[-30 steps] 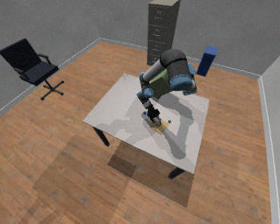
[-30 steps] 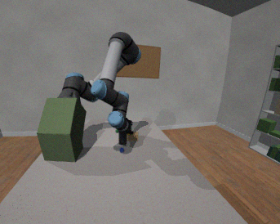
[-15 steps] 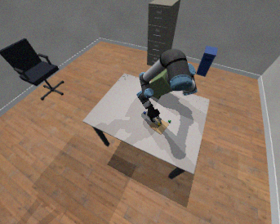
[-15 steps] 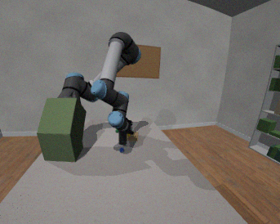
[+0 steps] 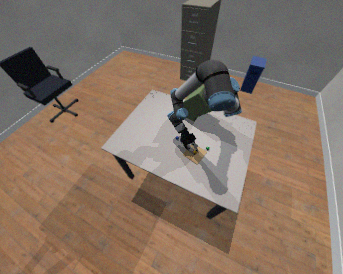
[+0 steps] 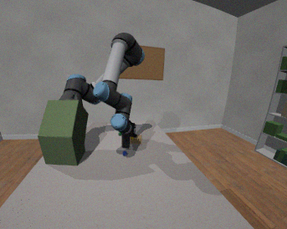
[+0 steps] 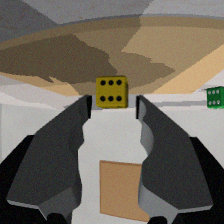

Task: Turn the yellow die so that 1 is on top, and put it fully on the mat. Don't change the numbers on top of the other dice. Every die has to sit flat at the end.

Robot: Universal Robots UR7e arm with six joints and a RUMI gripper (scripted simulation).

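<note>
Your gripper [image 5: 192, 146] [image 6: 127, 144] [image 7: 113, 97] is released, slightly parted around the yellow die [image 7: 111, 92]; the green die [image 5: 207, 148] [image 7: 215, 97] sits right in your wrist view.

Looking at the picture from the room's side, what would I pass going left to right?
Green block, blue die, brown wall board, bookshelf.

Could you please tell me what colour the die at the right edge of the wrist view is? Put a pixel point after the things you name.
Green [image 7: 215, 97], clearest in the wrist view.
</note>
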